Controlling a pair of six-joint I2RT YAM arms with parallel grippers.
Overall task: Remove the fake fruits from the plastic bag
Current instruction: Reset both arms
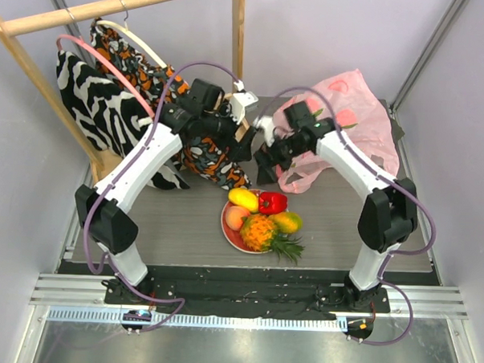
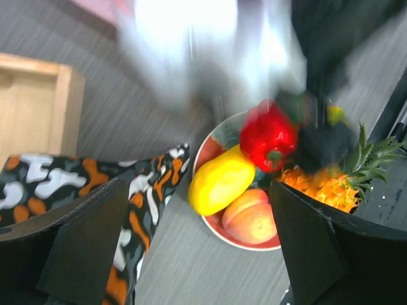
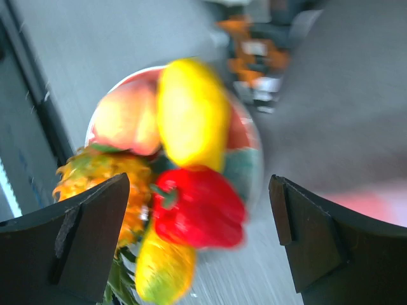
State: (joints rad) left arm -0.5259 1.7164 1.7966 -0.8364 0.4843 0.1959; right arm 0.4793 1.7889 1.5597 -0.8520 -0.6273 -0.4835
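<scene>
The fake fruits lie heaped on a round red-and-teal plate [image 1: 225, 227] at the table's front middle: yellow mango [image 1: 243, 199], red pepper [image 1: 272, 202], peach [image 1: 235, 218], pineapple [image 1: 260, 232], and a yellow-green piece [image 1: 288, 222]. The pink plastic bag [image 1: 353, 126] lies crumpled at the back right. My left gripper [image 1: 242, 145] and right gripper [image 1: 267, 161] hover close together above the table behind the plate, both open and empty. The left wrist view shows the mango [image 2: 221, 180], pepper [image 2: 268, 135] and peach [image 2: 250, 217] below its gripper [image 2: 200, 254]. The right wrist view is blurred, with the pepper [image 3: 200, 206] between its fingers' line of sight [image 3: 197, 241].
A wooden clothes rack [image 1: 237, 28] stands at the back left. A zebra-striped cloth [image 1: 89, 90] and an orange-black patterned cloth [image 1: 207, 156] hang from it down to the table; the patterned cloth also shows in the left wrist view [image 2: 146, 197], near a wooden block [image 2: 38, 95].
</scene>
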